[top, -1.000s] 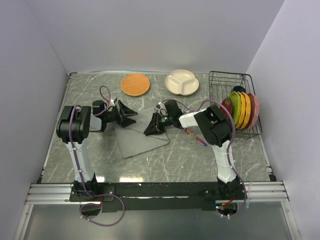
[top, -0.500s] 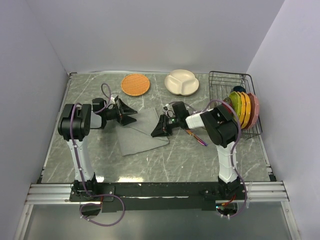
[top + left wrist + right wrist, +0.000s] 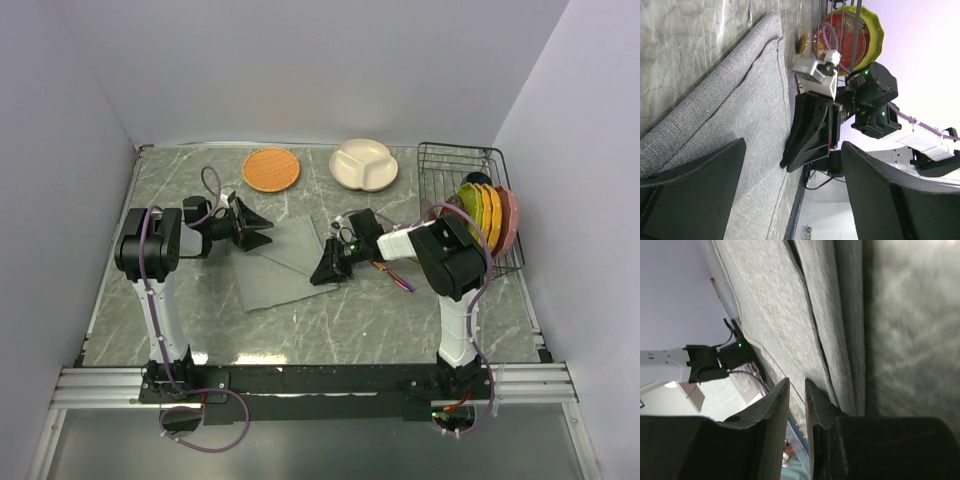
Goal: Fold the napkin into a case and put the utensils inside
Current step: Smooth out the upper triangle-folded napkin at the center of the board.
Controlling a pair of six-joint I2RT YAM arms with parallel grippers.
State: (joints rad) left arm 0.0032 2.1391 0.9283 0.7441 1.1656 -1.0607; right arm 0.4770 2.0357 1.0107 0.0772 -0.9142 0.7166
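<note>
Over in the middle of the desk (image 3: 370, 320) the grey napkin (image 3: 272, 285) lies between the two arms, and it looks much the same as a second ago. A flap (image 3: 296, 243) now lies doubled over along its far right side with a clear crease line across the cloth, as it did before. The right end effector (image 3: 317, 279) has slid toward the napkin's right-hand edge, nearer the arms' bases than it was, and its tip is down at that edge. Its jaws are drawn almost together, with only a sliver of a gap in its own camera, and I can't see any cloth pinched in there. The left end effector (image 3: 270, 232) has hardly shifted. It sits at the far left corner of the napkin with its jaws spread wide and cloth showing in the gap, though I can't tell whether the pads press on it. To my eye a first fold is laid and the right arm is letting go of it or smoothing it, so the folding is only begun: the cloth is still far broader than a slim sleeve. The utensils (image 3: 396, 278) lie on the bare desk just right of the napkin, beside the right arm and apart from both end effectors. I'd judge more folds must come before they go in.
</note>
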